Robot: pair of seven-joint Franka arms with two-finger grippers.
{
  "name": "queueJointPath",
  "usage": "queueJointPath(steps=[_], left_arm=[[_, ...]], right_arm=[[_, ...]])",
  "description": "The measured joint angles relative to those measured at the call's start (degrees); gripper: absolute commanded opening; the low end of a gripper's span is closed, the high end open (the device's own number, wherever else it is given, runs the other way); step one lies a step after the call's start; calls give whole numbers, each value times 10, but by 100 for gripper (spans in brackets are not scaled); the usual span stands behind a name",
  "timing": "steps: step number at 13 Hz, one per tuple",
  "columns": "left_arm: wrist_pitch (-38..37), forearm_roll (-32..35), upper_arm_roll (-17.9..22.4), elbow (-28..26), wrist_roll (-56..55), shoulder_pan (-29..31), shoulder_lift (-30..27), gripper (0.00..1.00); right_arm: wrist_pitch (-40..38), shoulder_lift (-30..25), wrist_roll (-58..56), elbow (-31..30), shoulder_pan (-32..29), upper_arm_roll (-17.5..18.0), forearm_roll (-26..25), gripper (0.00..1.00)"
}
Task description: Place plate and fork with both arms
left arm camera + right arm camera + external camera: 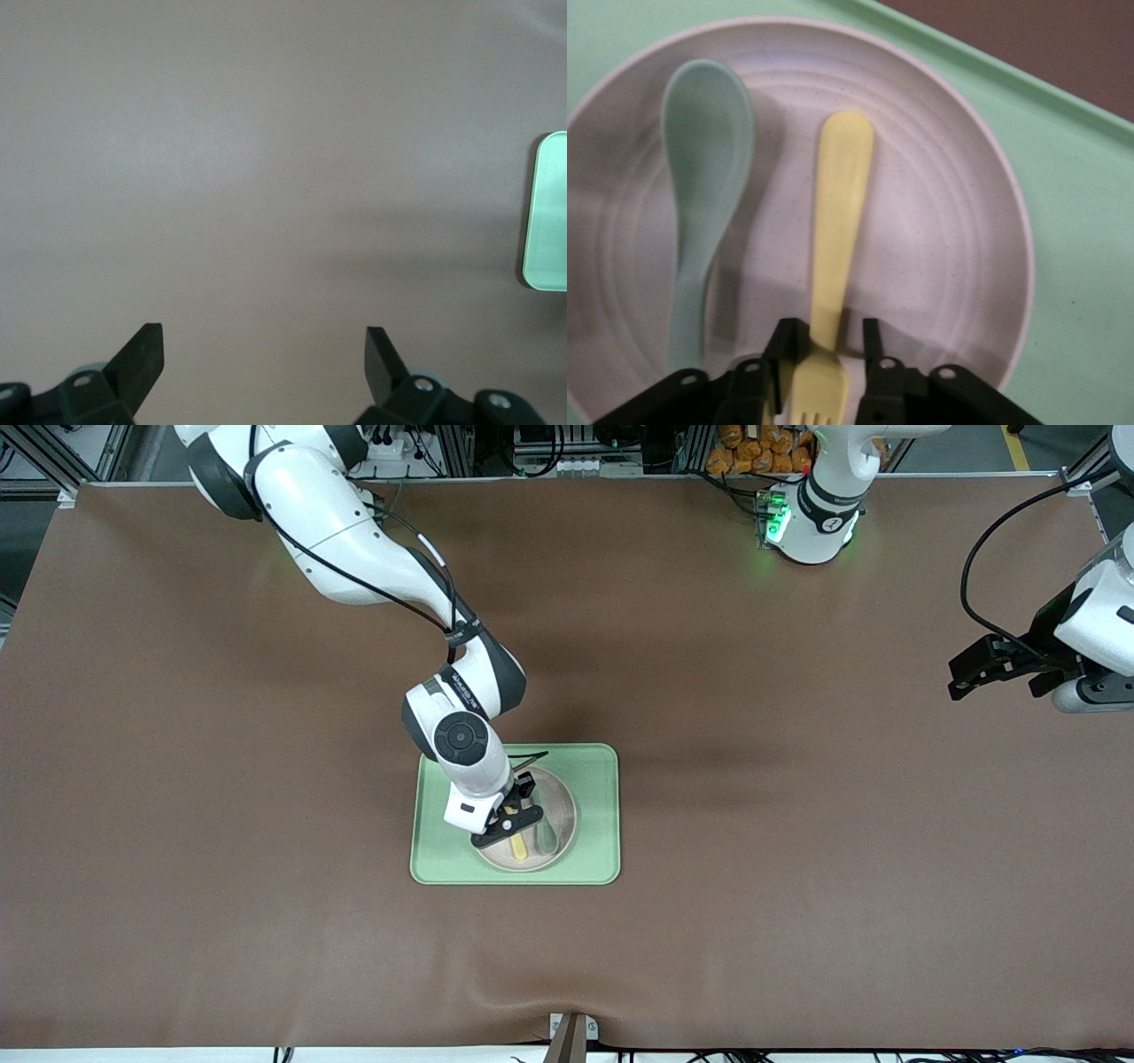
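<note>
The speckled off-white plate (pixel 562 801) (pixel 948 239) rests on the pale green tray (pixel 595 815). The pale yellow fork (pixel 519 846) (pixel 842 204) lies flat in the plate. My right gripper (pixel 512 825) (pixel 830 341) is down in the plate and straddles the fork's neck just above the tines. One finger touches the fork and a small gap shows at the other, so the jaws stand narrowly open. My left gripper (pixel 961 677) (pixel 264 341) waits wide open and empty over bare table at the left arm's end.
A grey-green spoon (pixel 546 834) (pixel 704 150) lies in the plate beside the fork. The tray's edge (pixel 549 212) shows in the left wrist view. Brown cloth covers the whole table (pixel 797 868).
</note>
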Motion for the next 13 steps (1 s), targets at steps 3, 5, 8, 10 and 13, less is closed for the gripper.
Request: queueJointPath(steps=[3,5,8,10,13], left_arm=[[0,0,0,0,0,0,1,100],[0,-1,0,1,0,0,1,100],[0,-1,0,1,0,0,1,100],[0,-1,0,1,0,0,2,100],[0,-2,-1,1,0,0,7,100]], right_arm=[[0,0,0,3,0,0,0,0],[0,0,3,4,0,0,0,0],[0,0,23,7,0,-1,0,0],[0,-1,26,10,0,-2,0,0],[-2,-10,43,13,0,-2,0,0]])
